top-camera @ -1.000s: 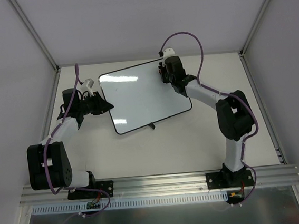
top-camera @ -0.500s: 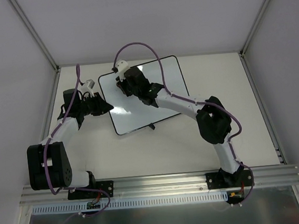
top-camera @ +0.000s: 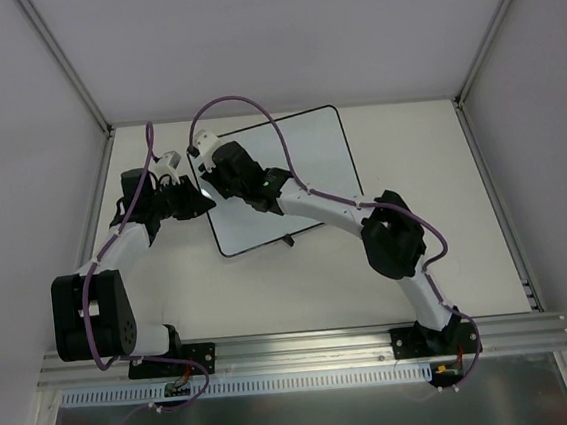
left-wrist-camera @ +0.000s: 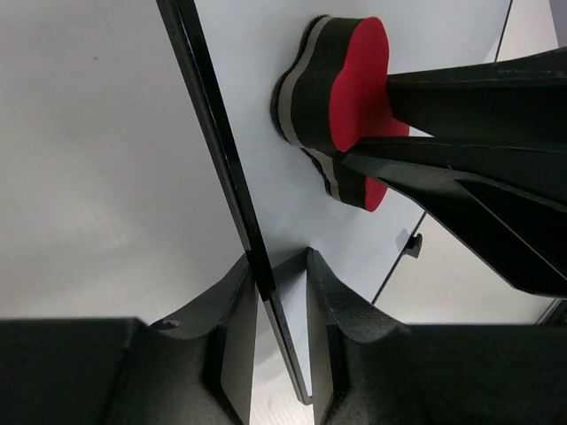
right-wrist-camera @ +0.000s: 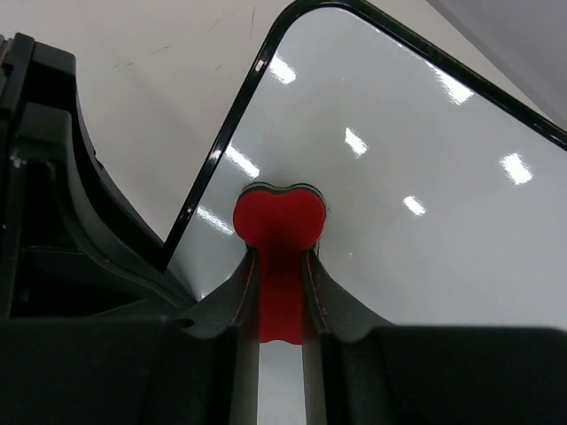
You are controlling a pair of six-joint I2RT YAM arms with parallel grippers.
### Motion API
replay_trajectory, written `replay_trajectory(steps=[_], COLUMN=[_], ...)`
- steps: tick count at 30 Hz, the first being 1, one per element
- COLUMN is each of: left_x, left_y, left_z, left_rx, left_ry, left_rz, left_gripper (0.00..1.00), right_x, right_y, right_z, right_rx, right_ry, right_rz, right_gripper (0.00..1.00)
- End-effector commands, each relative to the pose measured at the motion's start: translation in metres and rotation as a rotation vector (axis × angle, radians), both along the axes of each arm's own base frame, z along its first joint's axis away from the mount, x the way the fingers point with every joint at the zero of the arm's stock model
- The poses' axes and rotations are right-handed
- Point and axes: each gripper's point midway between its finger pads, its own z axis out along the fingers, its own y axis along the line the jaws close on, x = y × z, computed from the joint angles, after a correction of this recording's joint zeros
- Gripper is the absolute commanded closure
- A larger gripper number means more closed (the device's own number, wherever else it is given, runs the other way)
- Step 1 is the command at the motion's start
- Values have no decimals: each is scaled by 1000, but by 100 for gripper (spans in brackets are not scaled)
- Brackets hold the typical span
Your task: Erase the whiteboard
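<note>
The whiteboard point(top-camera: 289, 162) is tilted up at the table's back centre, glossy white with a thin black frame; no writing shows on it. My left gripper point(top-camera: 202, 202) is shut on its left edge; in the left wrist view the frame point(left-wrist-camera: 226, 168) runs between the jaws. My right gripper point(top-camera: 209, 171) is shut on the red bone-shaped eraser point(right-wrist-camera: 279, 226) and presses it on the board near the left edge. The eraser also shows in the left wrist view point(left-wrist-camera: 354, 97). The board fills part of the right wrist view point(right-wrist-camera: 416, 177).
One black foot point(top-camera: 288, 240) sticks out from the board's near edge. The right arm point(top-camera: 333, 208) stretches across the board. White walls and metal posts point(top-camera: 66, 63) enclose the table. An aluminium rail point(top-camera: 307, 349) runs along the front.
My right gripper has swept left across the board with the eraser, from the right top part to the left edge. The board has stayed in place. The left gripper has stayed on the board's edge.
</note>
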Motion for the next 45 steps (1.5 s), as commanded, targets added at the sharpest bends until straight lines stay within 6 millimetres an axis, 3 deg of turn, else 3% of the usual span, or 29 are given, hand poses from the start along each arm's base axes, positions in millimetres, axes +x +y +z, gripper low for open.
replay_trajectory(steps=[1,8,14,21,29,34,37,38,40,41,45], left_x=[4,6,6,5,5,5,5,5,4,5,5], left_y=[5,7,8,8,8,9,11,11,10,10,6], left_z=[-2,-4,-5,-7,-10,-11,-9,-8,-9,-8,-5], left_rx=[114,118,126,124,130,135,138,138,130,126,106], left_ry=[-87,-81,-80,-75,-70,-69,-74,-76,-72,-76,-81], left_rz=[-14,-5,2,3,2,12,24,27,31,31,23], left_gripper=[100,100,100,100,100,100,100,100,100,100,100], right_x=[6,27,23,13,6,0,-6,-12,-19,-22,-42], right_y=[-41,-111,-165,-209,-244,-282,-327,-353,-383,-408,-468], right_z=[-49,-44,-49,-72,-49,-54,-62,-75,-76,-82,-93], right_rx=[-156,-93,-61,-22,95,119,146,123,135,127,137], right_ry=[72,130,156,209,202,221,238,261,269,287,338], right_rz=[-111,-308,-400,-490,-551,-641,-790,-859,-954,-1025,-1213], right_gripper=[100,100,100,100,100,100,100,100,100,100,98])
